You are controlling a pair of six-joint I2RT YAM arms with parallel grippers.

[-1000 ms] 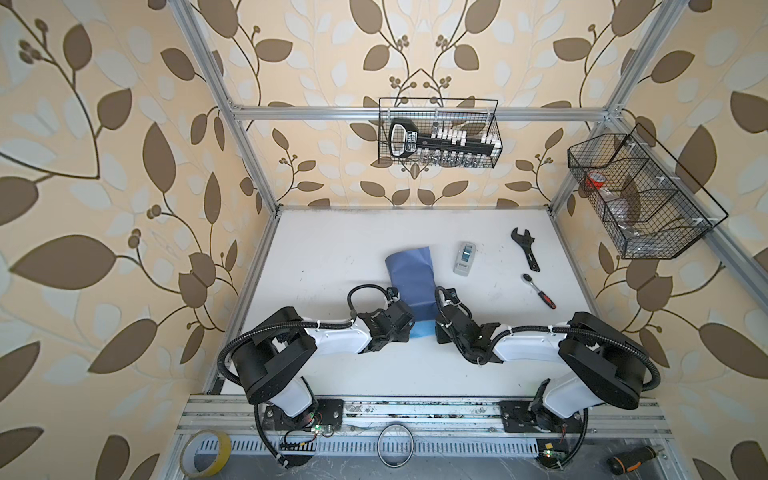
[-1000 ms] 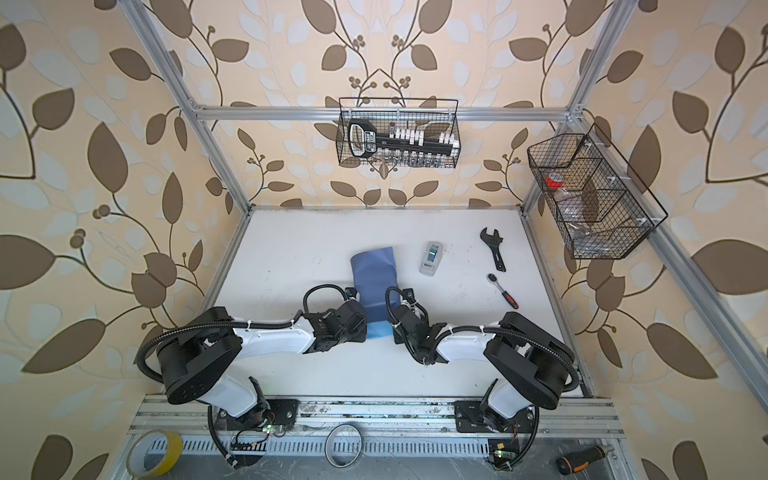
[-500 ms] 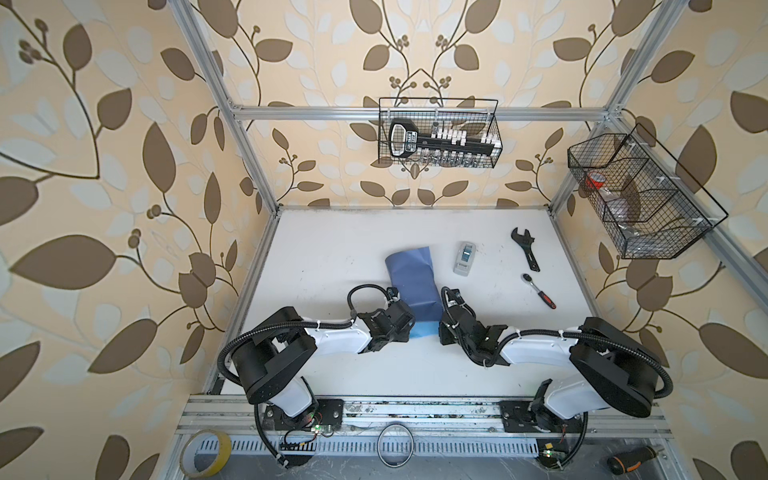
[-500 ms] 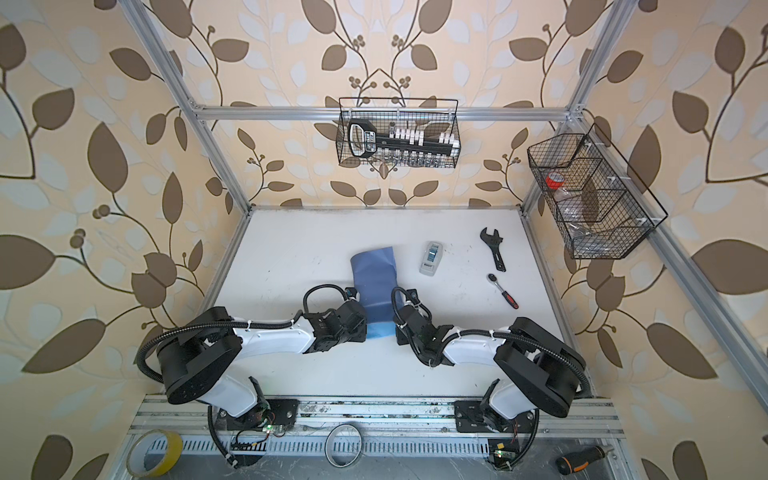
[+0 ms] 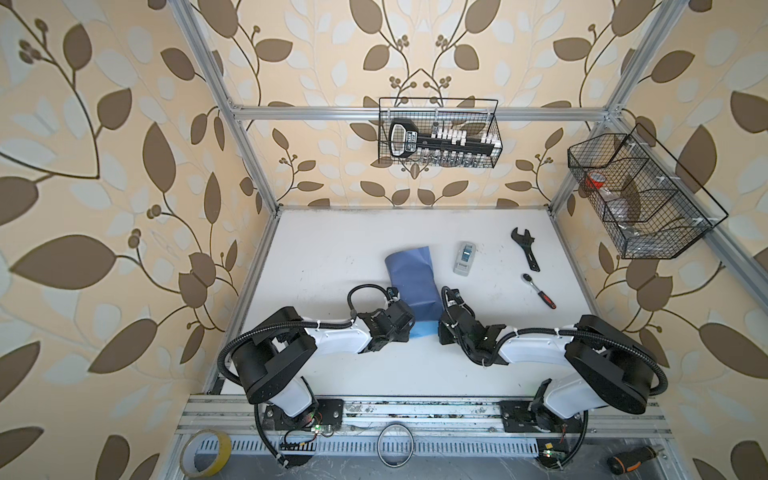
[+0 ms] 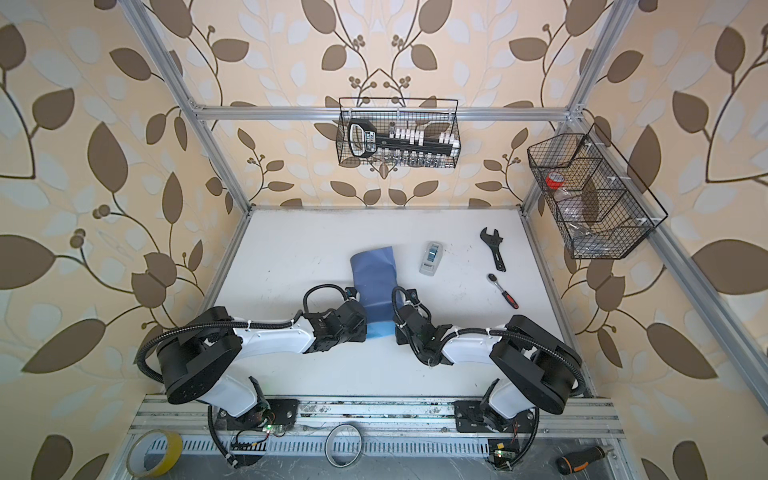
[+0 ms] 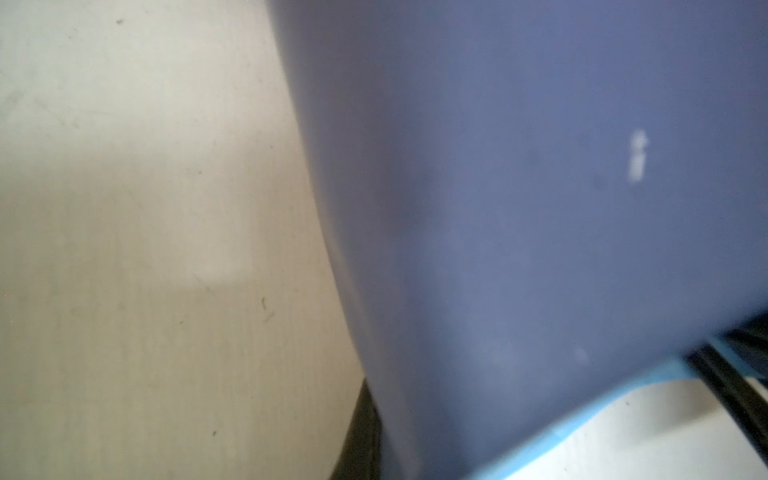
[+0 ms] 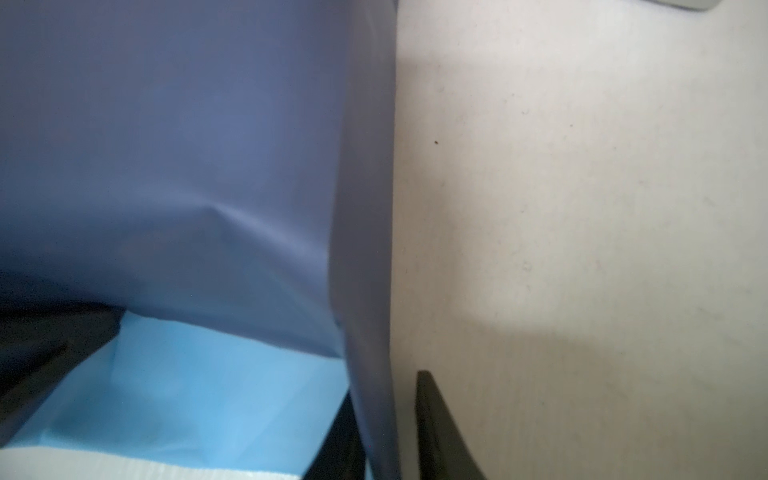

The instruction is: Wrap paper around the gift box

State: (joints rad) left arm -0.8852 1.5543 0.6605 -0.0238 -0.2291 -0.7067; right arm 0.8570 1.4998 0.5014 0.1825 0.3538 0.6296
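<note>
Where paper (image 5: 411,282) drapes, dispenser (image 5: 464,258), wrench (image 5: 525,248), ratchet (image 5: 539,290) beside

The paper (image 5: 411,282) I work is thin and smooth: matt slate-blue on one face, lighter sky-blue on the other. The table (image 5: 332,249) is matt white and faintly scuffed. The frame rails (image 5: 311,111) are brushed metal. My arm shells (image 5: 336,343) are glossy white plastic.

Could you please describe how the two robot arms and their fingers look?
Both the left arm and the right arm have rounded white links between bulky black joint housings. Ribbed black cables run alongside, fastened with white ties. The fingers are flat, black and tapered.
</note>
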